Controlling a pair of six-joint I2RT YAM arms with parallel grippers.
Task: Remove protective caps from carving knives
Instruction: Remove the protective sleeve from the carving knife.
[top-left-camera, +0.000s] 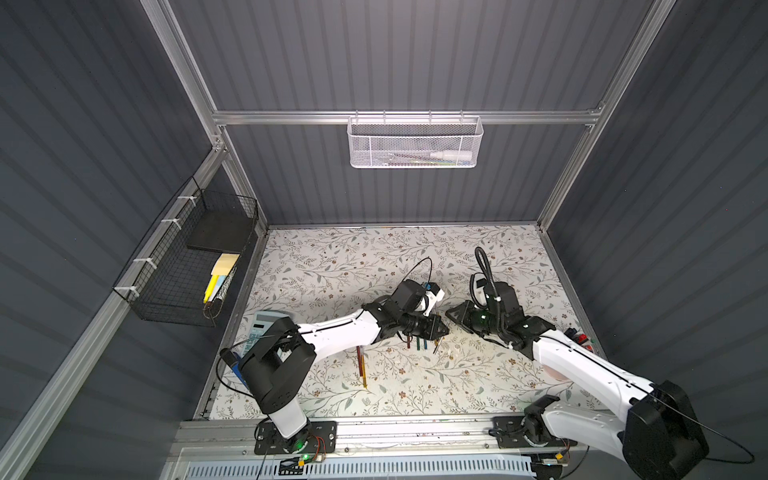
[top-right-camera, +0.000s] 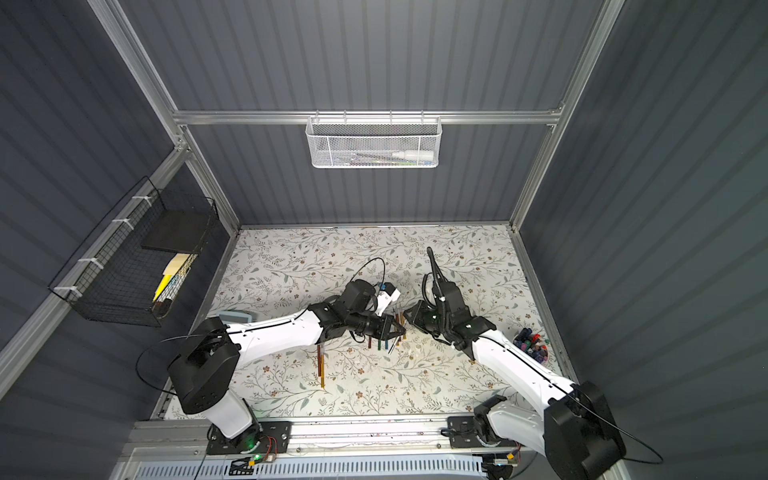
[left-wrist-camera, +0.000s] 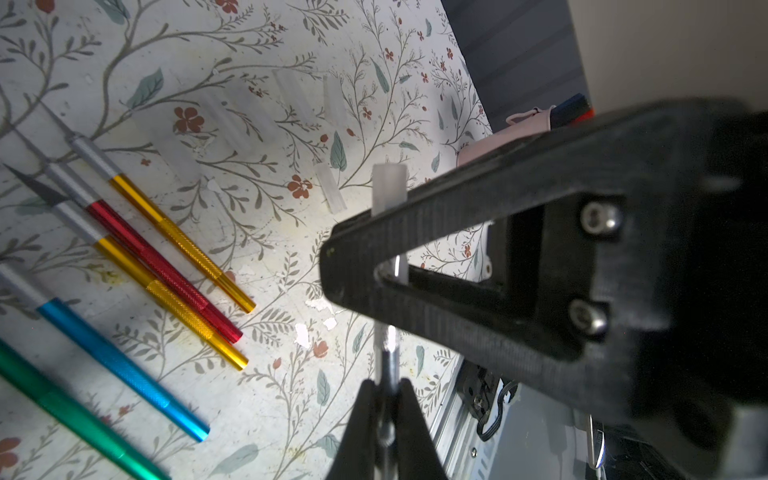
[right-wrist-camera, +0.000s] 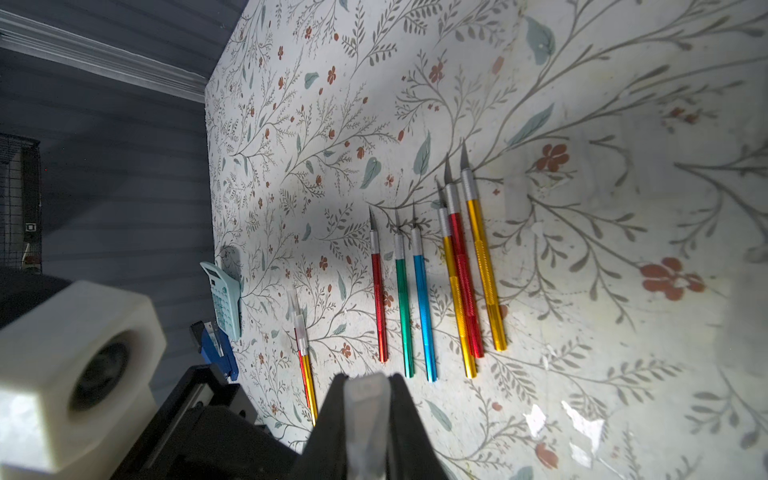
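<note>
Cap (left-wrist-camera: 389, 187), clear, sits clamped between the right gripper's (right-wrist-camera: 369, 380) nearly closed jaws, one end poking out past them. A silver knife (left-wrist-camera: 388, 365) runs from the jaws' other side straight into the left gripper (left-wrist-camera: 386, 388), whose jaws pinch tight on its shaft; whether the blade is inside the cap cannot be told. Both grippers meet tip to tip above the table (top-left-camera: 332, 266), a short stretch of knife showing between them. Below the jaws lie six bare knives (right-wrist-camera: 424, 316) in a row: red, green, blue, gold, red, gold. Loose caps (left-wrist-camera: 330, 193) lie near their blade ends. On the left gripper's side of the row two capped knives (right-wrist-camera: 305, 365) lie touching, and past them a calculator (right-wrist-camera: 222, 299).
</note>
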